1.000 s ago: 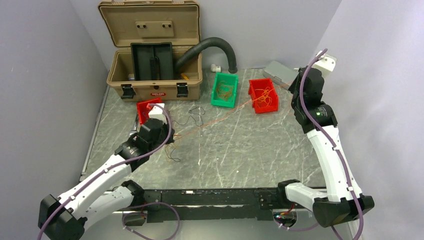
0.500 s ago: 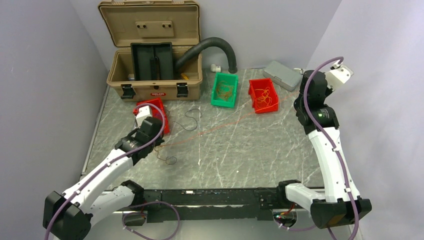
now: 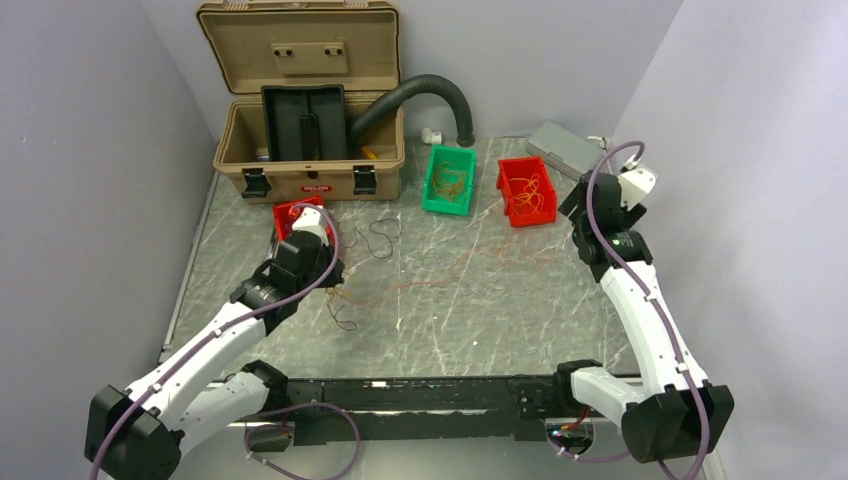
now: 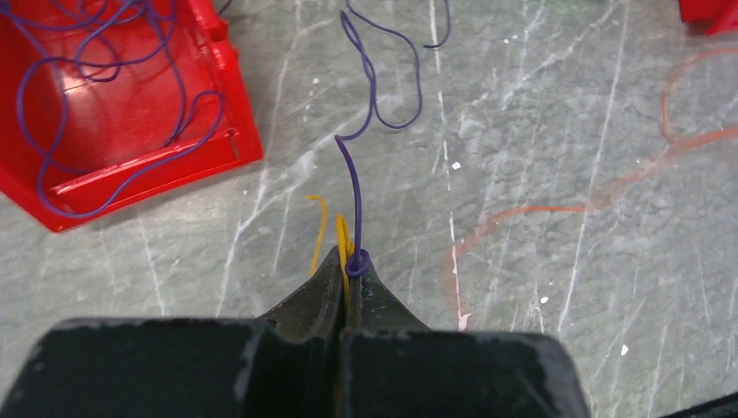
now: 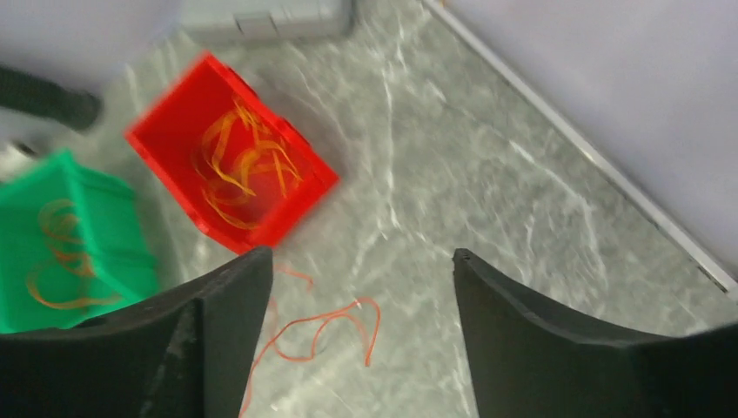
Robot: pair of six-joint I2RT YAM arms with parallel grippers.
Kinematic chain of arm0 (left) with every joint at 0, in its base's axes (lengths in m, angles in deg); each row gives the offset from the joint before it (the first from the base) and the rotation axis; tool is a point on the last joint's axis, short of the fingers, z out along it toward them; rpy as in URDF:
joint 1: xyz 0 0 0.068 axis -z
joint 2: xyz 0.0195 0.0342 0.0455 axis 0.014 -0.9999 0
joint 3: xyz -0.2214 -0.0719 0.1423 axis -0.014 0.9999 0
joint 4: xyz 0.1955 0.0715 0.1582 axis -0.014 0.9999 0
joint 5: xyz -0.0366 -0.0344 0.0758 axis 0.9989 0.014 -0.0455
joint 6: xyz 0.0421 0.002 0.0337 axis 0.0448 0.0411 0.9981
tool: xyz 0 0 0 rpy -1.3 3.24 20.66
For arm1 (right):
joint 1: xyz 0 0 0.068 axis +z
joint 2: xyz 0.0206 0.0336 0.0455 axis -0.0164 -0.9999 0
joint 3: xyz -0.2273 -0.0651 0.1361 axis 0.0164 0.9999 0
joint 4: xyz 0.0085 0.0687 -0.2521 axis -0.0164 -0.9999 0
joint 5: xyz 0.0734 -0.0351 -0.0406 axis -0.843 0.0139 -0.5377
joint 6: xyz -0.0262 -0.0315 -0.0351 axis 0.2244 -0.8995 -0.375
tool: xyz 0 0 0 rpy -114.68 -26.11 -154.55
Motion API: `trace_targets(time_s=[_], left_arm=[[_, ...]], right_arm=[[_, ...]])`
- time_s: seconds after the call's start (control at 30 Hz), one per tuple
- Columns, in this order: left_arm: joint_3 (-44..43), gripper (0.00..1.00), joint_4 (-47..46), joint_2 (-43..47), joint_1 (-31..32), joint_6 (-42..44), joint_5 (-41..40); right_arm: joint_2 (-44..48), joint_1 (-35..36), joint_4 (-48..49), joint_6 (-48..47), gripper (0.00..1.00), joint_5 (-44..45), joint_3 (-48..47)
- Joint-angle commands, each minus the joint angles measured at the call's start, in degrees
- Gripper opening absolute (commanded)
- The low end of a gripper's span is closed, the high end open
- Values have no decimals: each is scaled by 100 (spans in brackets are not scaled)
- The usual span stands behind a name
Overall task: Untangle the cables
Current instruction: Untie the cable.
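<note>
1. Evidently the separating step is in hand. The left gripper (image 4: pixel 348 261), at about 9 o'clock on the table (image 3: pixel 480 320), has its jaws pressed together on a purple cable (image 4: pixel 355 200) and a yellow cable (image 4: pixel 341 239). Both are pinched side by side at the tips.
2. The right gripper (image 5: pixel 361 254), near 3 o'clock, has its jaws well apart with nothing between them. The orange cable (image 4: pixel 531 209) lies slack on the marble, running from beneath that gripper across the middle toward 9 o'clock.
3. The orange strand looks free of the pinched pair, though whether its far end touches them cannot be told.
4. The next move likely calls for parting purple from yellow. The right gripper would cross to 9 o'clock and close on one hair-thin strand just beyond the left tips, which needs a fine approach.
5. For room, open marble stretches from 6 to 3 o'clock.
6. A small red bin (image 4: pixel 231 96) holding more purple cable sits just beside the left gripper at 11 o'clock.
7. The green bin (image 3: pixel 430 180) and red bin (image 3: pixel 503 185) stand at 12 to 1 o'clock, and the side wall (image 3: pixel 760 200) runs close along the right arm.
</note>
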Motion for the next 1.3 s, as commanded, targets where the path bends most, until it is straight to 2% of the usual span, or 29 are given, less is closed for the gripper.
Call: trace_targets(time_s=[0.0,0.07,0.17,0.23,0.3,0.47,0.63,0.77,1.0,1.1,1.27], left_arm=[[-130,0,-622,-84,14,399,590],[-78,0,-719,-141,25,424,625],[-70,0,-717,-259,25,427,568],[-79,0,-724,-285,24,441,553],[-88,0,-739,-286,23,450,581],[-63,0,-793,-232,20,477,606],[-105,0,-694,-254,21,500,571],[-121,0,-689,-231,25,489,591],[-190,0,-553,-74,29,497,602],[-265,0,-437,-3,31,537,622],[-354,0,-372,60,32,578,760]], right_arm=[[47,2,-63,49,81,-594,496],[231,36,215,-225,81,-1230,838],[805,165,1023,-677,81,-2694,1571],[1132,325,1563,-902,85,-3604,2016],[1193,671,1933,-1068,87,-4041,2225],[528,2257,2385,-1686,86,-4081,2135],[-394,3336,3364,-2257,83,-4911,2100],[-1217,4092,3489,-2779,83,-5311,1698],[-2316,4485,4257,-3120,83,-4956,1311],[-2612,4518,4869,-3629,85,-5041,1365],[-2985,4591,6128,-4564,80,-5251,1705]])
